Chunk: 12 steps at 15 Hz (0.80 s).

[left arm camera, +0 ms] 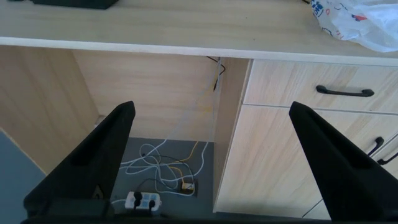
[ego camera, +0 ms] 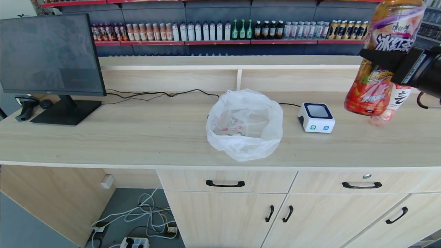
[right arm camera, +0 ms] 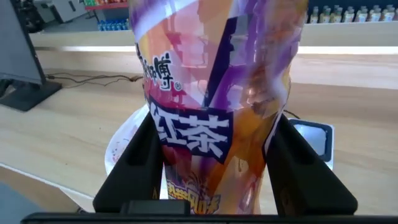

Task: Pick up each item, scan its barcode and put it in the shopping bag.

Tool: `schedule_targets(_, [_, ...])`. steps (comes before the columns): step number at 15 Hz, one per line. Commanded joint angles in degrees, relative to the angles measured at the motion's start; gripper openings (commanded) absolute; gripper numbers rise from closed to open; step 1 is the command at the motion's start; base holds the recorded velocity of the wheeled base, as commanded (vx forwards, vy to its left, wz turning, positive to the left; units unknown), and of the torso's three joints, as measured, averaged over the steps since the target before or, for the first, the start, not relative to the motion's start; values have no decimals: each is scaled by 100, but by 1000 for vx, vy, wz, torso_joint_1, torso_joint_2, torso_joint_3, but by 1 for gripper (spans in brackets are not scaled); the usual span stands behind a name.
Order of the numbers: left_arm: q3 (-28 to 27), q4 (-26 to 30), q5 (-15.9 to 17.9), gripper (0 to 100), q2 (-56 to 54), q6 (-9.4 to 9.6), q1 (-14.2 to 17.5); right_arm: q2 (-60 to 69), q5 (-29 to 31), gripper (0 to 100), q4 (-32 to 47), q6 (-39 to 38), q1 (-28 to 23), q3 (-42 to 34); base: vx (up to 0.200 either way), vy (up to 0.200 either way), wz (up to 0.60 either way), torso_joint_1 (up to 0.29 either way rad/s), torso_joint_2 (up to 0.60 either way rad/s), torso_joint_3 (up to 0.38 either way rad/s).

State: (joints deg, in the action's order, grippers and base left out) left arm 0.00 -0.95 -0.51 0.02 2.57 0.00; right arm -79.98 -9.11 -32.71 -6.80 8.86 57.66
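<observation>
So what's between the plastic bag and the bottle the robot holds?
The small white scanner, sitting on the counter between the shopping bag and the bottle, in the head view.

- A light wood tabletop (ego camera: 137, 137) spans the view, with a raised wooden ledge (ego camera: 227, 61) along its far edge.
- A dark monitor (ego camera: 51, 55) stands at the tabletop's left end.
- Drawers and cabinet doors with black handles (ego camera: 225, 183) sit below.
- Red-edged shelves (ego camera: 220, 42) of bottles line the back wall.
- The grey floor (ego camera: 20, 227) carries loose cables and a power strip (ego camera: 135, 243).
</observation>
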Motion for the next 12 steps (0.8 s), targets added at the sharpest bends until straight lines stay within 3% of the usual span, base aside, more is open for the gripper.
schedule_targets(1, [0,-10,-2,100,-2,-2,0,-2012,-258,0,-1651,30,-51,1010,0,0,0,0,0,0])
schedule_targets(3, [0,7,-2,100,-2,-81,0,-3058,-715,0,-2776,276,89,1731,0,0,0,0,0,0])
schedule_targets(5, [0,-2,-2,100,-2,-125,0,-3814,-645,0,-3268,276,256,2100,0,0,0,0,0,0])
schedule_targets(9, [0,-2,-2,100,-2,-125,0,-4491,-566,0,-3488,100,740,2496,0,0,0,0,0,0])
schedule_targets(10, [0,-10,-2,100,-2,59,0,-5054,-575,0,-3514,118,872,3076,0,0,0,0,0,0])
schedule_targets(12, [0,-19,-2,100,-2,112,0,-5379,-566,0,-3523,100,924,3322,0,0,0,0,0,0])
